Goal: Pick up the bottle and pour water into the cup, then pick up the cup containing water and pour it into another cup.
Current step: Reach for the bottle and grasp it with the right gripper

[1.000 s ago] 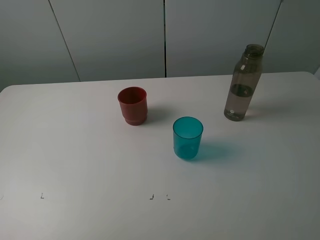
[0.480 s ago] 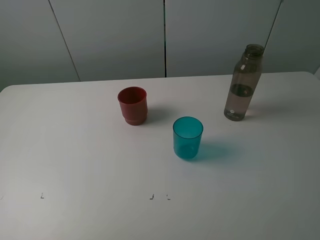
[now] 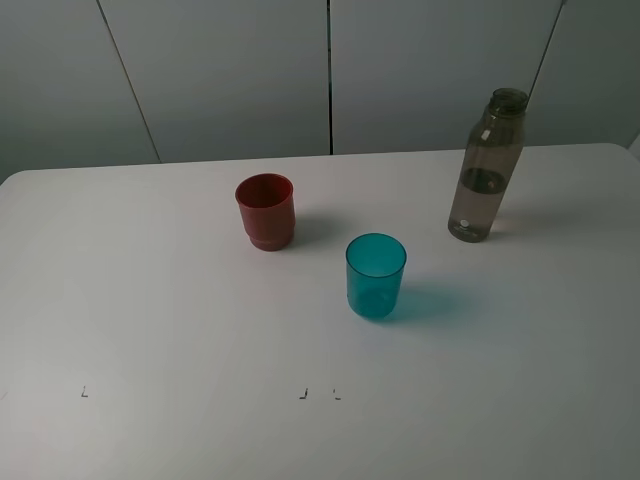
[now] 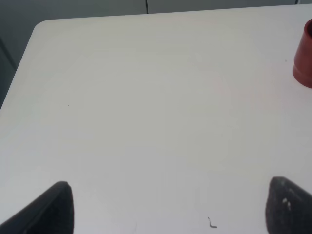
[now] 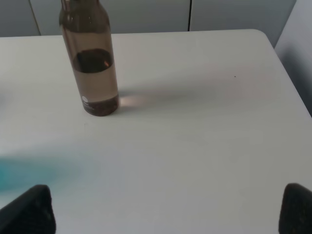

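Note:
The smoky grey-brown bottle stands upright at the back right of the white table, partly filled with water. The teal cup stands near the middle, and the red cup sits behind it to the left. Neither arm shows in the exterior high view. In the right wrist view the bottle stands well ahead of my right gripper, whose fingers are wide apart and empty. My left gripper is open too, holding nothing, and the red cup shows only at the edge of its view.
The white table ends at a grey panelled wall at the back. Small black marks sit near the front edge. The table's rounded far corners show in both wrist views.

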`<action>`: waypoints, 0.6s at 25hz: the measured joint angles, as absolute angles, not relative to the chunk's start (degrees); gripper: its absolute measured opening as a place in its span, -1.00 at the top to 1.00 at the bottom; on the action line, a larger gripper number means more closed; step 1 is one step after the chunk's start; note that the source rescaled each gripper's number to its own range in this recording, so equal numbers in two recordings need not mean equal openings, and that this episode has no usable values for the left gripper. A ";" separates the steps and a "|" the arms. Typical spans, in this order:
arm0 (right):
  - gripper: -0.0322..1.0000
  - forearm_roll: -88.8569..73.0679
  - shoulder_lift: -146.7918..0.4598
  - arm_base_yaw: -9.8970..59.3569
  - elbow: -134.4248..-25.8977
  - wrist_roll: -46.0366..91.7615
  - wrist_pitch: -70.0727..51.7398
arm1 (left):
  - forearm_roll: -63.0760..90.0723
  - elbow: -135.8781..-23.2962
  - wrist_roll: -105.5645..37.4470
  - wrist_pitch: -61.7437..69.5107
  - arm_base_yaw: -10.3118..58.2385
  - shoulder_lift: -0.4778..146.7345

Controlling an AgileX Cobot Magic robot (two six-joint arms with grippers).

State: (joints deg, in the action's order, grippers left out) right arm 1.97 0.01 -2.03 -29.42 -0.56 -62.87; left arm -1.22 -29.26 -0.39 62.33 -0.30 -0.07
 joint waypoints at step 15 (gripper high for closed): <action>-1.00 -3.23 -12.19 -2.03 -34.02 1.06 -53.80 | -1.22 -29.26 -0.39 62.33 -0.30 -0.07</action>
State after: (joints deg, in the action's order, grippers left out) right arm -3.23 -12.19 -2.03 -34.02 1.06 -53.80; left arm -1.22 -29.26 -0.39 62.33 -0.30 -0.07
